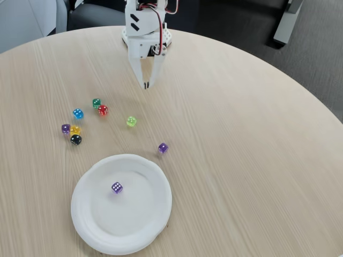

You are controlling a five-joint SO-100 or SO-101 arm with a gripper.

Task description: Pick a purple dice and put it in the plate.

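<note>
A tiny translucent purple dice (117, 187) with white pips lies inside the white paper plate (155, 214), a little left of the plate's middle. The plate sits at the near edge of the picture. My white gripper (146, 85) hangs at the far side of the table, well above the plate in the fixed view and apart from every die. Its two fingers point down and meet at their tips, shut on nothing.
Two other purple dice lie on the wood: one (163, 148) just beyond the plate's rim, one (65, 128) in a cluster at the left with yellow (75, 130), black (76, 140), blue (78, 113), green (96, 103) and red (103, 110) dice. A lime die (131, 121) lies alone.
</note>
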